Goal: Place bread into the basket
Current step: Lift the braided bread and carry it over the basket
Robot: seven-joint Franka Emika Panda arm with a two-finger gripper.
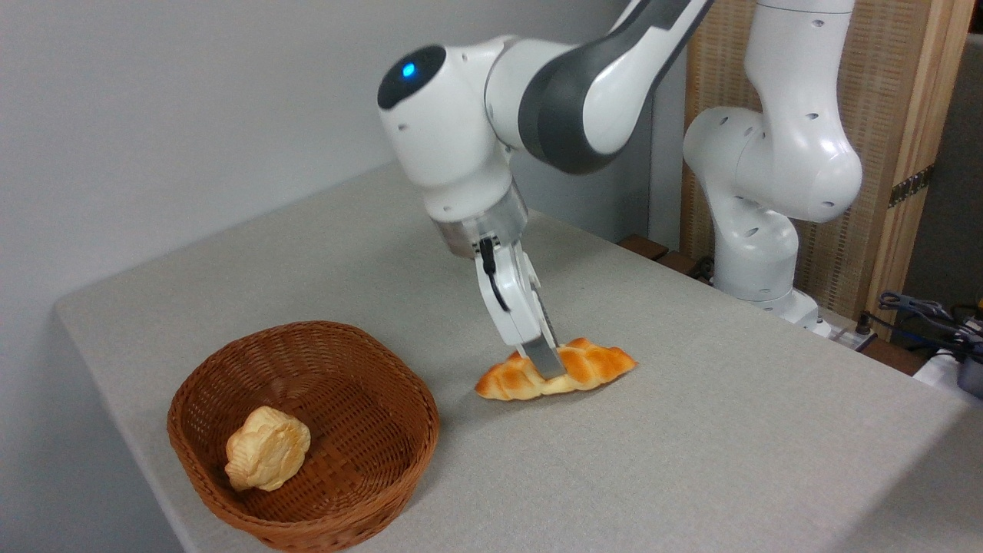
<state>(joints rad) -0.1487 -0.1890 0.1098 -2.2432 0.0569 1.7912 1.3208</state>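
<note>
The bread [595, 367], a long braided golden-orange loaf with pointed ends, hangs just above the grey table near its middle. My gripper [554, 367] is shut on its middle from above, the near finger [549, 361] covering part of the crust. The basket [384, 384], round, reddish-brown wicker, stands at the table's front left, well to the left of the loaf and below it in the picture.
A small pale-yellow bun [267, 448] lies inside the basket. The arm's white base [756, 253] stands at the table's far right edge. Cables and plugs [921, 319] lie off the table at the right. A wall runs behind.
</note>
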